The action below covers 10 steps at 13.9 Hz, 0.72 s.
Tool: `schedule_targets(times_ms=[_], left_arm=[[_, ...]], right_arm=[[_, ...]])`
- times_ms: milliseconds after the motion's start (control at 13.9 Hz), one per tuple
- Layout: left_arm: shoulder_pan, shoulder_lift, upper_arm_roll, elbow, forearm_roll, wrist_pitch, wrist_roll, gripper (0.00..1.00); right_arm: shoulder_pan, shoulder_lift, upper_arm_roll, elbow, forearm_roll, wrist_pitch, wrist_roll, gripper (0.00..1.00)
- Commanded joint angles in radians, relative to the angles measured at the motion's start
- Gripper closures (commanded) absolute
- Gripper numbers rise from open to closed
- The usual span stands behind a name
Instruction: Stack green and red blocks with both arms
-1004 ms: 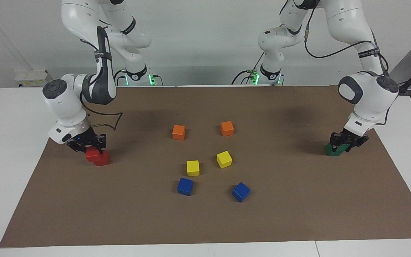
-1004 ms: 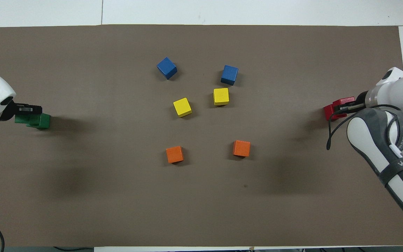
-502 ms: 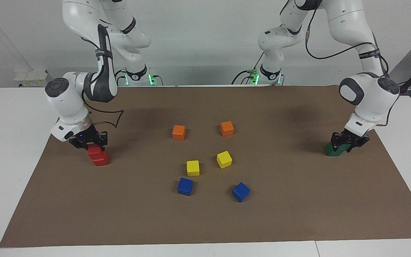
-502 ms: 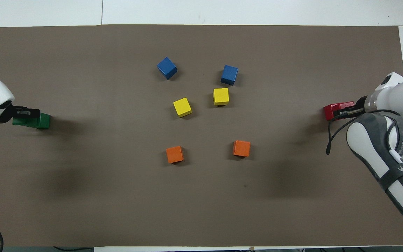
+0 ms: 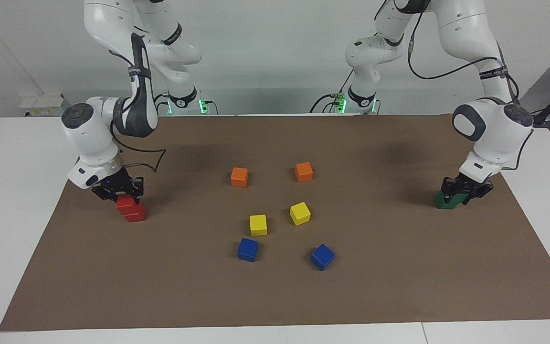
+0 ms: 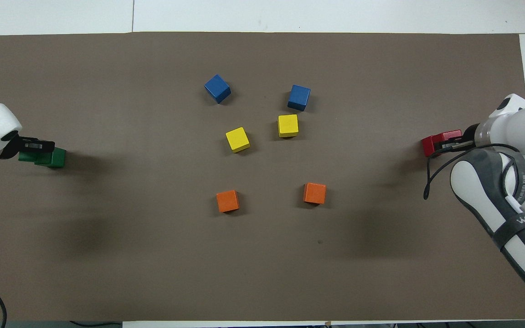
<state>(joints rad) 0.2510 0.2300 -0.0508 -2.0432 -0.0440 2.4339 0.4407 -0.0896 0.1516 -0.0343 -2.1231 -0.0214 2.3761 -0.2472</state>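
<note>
Overhead view: lower red block [image 5: 135, 213] and lower green block [image 6: 55, 157] half hidden under jaws clamping upper ones.

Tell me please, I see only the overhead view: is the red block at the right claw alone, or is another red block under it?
Observer: The facing view shows two. The upper red block, gripped by the right claw, sits on the lower red block, shifted toward the right arm's end of the table.
Operator: And the left claw, does it hang high above the mat?
Observer: No. The left claw is low, closed on the upper green block. In the facing view the green reaches the mat with no gap showing.
</note>
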Motion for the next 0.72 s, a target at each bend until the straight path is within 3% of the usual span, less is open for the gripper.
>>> schedule_targets(times_ms=[0, 143, 215, 287, 645], left_arm=[[-0.006, 0.026, 0.005, -0.014, -0.022, 0.04, 0.03, 1.0], [-0.013, 0.028, 0.005, -0.014, -0.022, 0.039, 0.029, 0.95], [-0.015, 0.031, 0.005, -0.015, -0.022, 0.039, 0.029, 0.3], [-0.015, 0.031, 0.005, -0.015, -0.022, 0.034, 0.029, 0.0], [-0.015, 0.032, 0.003, -0.002, -0.022, 0.01, 0.027, 0.0]], right_arm=[[-0.002, -0.02, 0.005, -0.032, 0.005, 0.025, 0.017, 1.0], [-0.002, -0.02, 0.007, -0.034, 0.005, 0.025, 0.017, 1.0], [-0.002, -0.02, 0.007, -0.038, 0.005, 0.025, 0.016, 1.0], [-0.002, -0.021, 0.007, -0.038, 0.005, 0.025, 0.016, 1.0], [-0.002, -0.021, 0.008, -0.038, 0.005, 0.026, 0.017, 1.0]])
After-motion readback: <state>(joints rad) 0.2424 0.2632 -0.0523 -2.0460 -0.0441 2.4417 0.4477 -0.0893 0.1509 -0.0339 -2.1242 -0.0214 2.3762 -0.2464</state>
